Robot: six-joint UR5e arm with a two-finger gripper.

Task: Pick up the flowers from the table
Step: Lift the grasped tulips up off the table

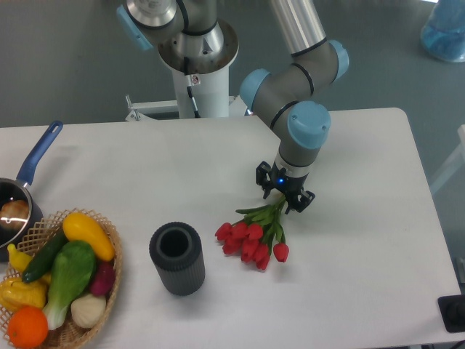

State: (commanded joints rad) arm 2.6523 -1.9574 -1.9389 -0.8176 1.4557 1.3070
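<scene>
1. The claw (284, 201) points down at the green stem end of the flowers (254, 231). Its two black fingers sit apart, one on each side of the stems. It looks only partly shut around them.
2. The flowers lie flat on the white worktop (363, 240). The red buds point toward the front left and the stems point up toward the claw.
3. A small blue light glows on the claw's body. No words or labels can be read anywhere.
4. A dark ribbed cylinder (176, 258) stands upright just left of the red buds. It does not touch them.
5. A wicker basket (109, 231) sits at the front left corner, full of bright toy vegetables.
6. A pot with a blue handle (38, 154) is at the left edge, just behind the basket.
7. The floor behind the worktop is grey. The robot's white base (200, 73) stands there, and something blue (445, 33) sits in the top right corner.
</scene>
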